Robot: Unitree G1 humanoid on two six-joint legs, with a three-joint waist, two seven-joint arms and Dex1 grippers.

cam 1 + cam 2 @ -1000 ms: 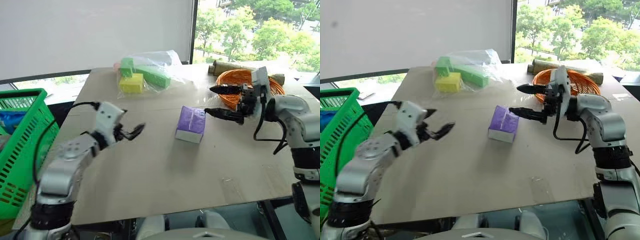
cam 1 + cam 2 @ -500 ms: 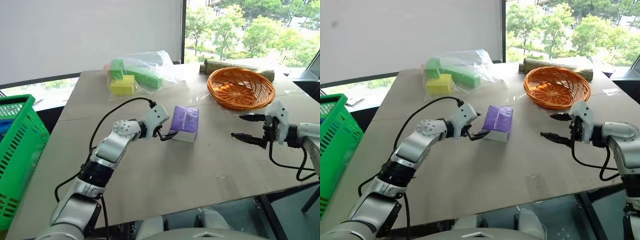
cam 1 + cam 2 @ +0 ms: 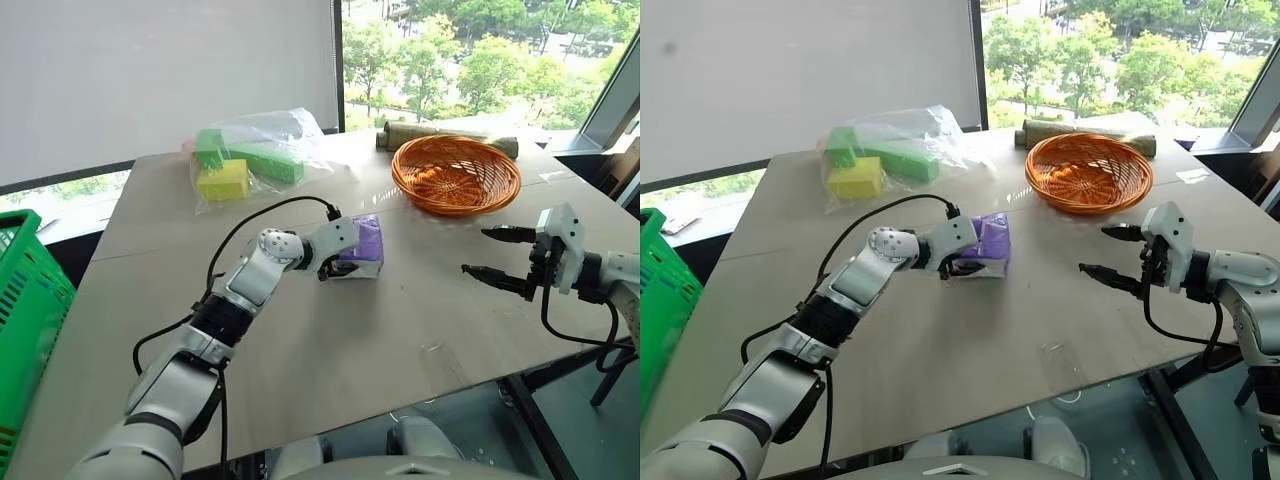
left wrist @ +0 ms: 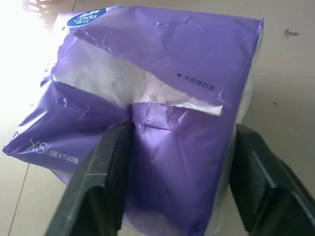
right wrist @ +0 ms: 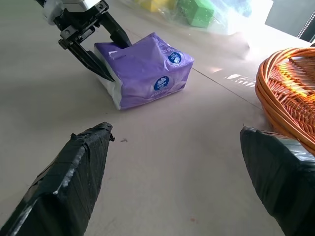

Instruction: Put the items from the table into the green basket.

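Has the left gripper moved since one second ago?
Yes. The left gripper went from open table to the purple pack, closing around it.

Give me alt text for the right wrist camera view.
The left gripper has its two black fingers around a purple tissue pack on the tan table. The right gripper hangs open nearby, beside an orange wicker basket.
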